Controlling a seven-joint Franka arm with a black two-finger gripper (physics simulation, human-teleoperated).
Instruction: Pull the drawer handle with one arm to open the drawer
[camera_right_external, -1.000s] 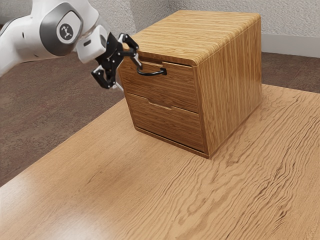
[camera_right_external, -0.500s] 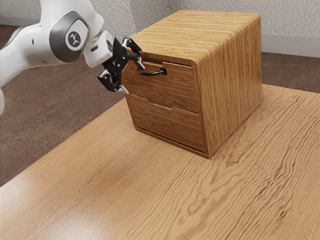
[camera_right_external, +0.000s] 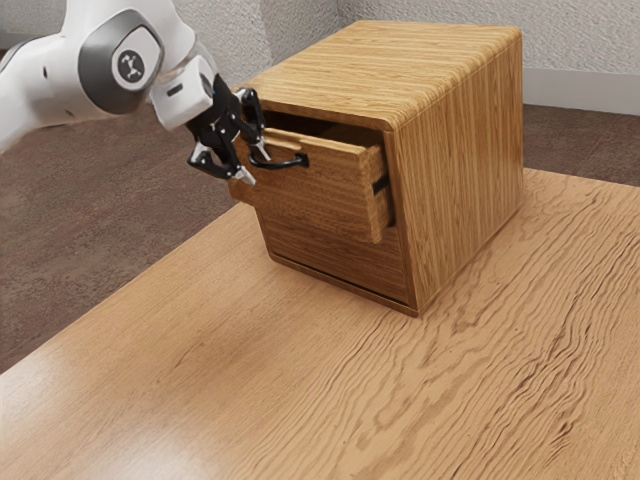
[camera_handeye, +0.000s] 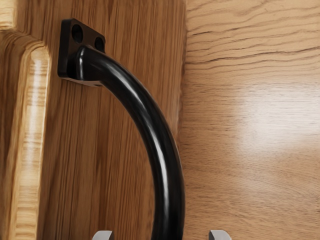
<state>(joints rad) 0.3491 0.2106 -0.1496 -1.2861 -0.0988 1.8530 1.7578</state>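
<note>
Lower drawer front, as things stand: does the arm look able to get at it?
Probably only partly. The top drawer is pulled out and overhangs the lower drawer, hiding its upper edge; the front below is bare. The gripper sits at the handle, fingers open around it.

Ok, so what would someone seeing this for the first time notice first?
Probably the wooden cabinet on the table, its top drawer standing partly out. Next, the white arm reaching in from the exterior view's left, its open fingers either side of the black handle. In the wrist view that curved handle looms large against the drawer front.
</note>
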